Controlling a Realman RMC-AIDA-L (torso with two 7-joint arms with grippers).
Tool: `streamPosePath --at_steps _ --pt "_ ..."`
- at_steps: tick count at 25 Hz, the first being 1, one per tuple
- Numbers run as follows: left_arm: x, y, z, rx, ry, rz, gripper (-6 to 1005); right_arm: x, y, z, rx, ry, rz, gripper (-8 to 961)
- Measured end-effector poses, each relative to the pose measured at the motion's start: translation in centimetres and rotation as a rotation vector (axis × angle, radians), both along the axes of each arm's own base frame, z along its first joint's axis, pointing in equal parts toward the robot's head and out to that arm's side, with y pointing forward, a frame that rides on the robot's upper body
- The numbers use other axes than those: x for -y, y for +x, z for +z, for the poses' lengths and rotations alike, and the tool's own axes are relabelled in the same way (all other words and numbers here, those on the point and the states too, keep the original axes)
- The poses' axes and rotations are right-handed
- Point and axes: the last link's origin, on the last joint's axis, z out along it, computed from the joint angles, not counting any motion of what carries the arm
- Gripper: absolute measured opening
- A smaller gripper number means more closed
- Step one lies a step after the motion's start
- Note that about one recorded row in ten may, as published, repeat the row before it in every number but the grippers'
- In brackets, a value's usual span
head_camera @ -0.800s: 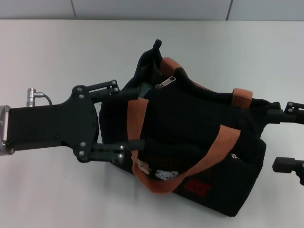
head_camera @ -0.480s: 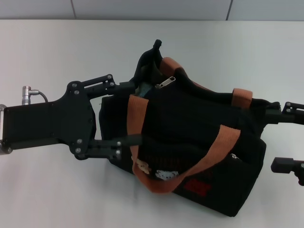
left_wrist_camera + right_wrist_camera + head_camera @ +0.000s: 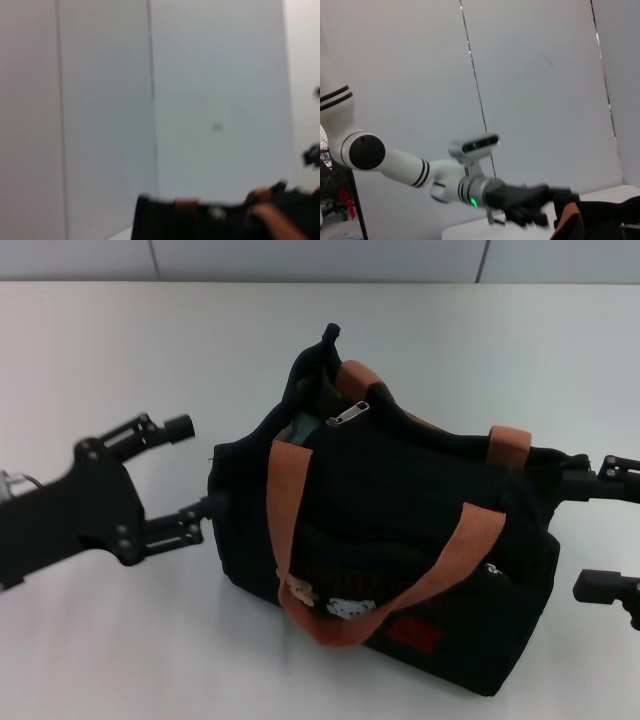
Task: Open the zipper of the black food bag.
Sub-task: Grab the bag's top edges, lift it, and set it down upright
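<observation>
The left gripper [image 3: 190,466] has its fingers spread wide and holds nothing; it sits just beside the left end of the bag [image 3: 400,540], the lower fingertip close to the bag's wall. The bag stands on the white table [image 3: 120,350], between both grippers. The zipper [image 3: 347,414] lies on top, its silver pull near the far end. The right gripper [image 3: 588,530] is at the bag's right end, fingers apart, the upper one touching the fabric.

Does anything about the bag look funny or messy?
A little. The black food bag sits crooked on the table, its mouth gaping at the left end where the zipper pull rests. One orange handle flops down its front. Nothing looks spilled or torn.
</observation>
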Motion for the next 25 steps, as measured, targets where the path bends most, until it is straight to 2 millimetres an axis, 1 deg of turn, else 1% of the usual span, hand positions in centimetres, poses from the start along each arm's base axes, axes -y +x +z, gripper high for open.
streamPosePath --at_steps 2,3,4,7,10,17,25 --pt "0.0 0.0 0.0 0.0 0.0 0.0 803 0.0 0.0 0.0 -0.002 -0.001 0.0 838" --pt "0.1 -1.0 -1.7 -0.034 0.031 0.033 801 0.0 0.0 -0.1 -0.003 -0.002 -0.001 838" --pt "0.1 -1.0 -1.7 -0.034 0.031 0.033 800 0.0 0.0 -0.1 -0.004 -0.002 -0.001 838" --pt "0.0 -0.7 -3.5 -0.031 0.022 0.012 795 0.0 0.0 -0.1 -0.003 -0.003 -0.001 838" --pt "-0.3 -0.4 -4.6 -0.061 0.036 -0.019 790 0.0 0.0 -0.1 -0.005 -0.004 -0.002 839" --pt "-0.3 -0.5 -5.4 -0.045 0.118 0.003 778 0.3 0.2 0.0 -0.002 -0.003 -0.011 839" --pt "-0.4 -0.6 -5.7 -0.065 0.138 -0.011 406 0.3 0.2 0.0 -0.01 -0.004 -0.017 838"
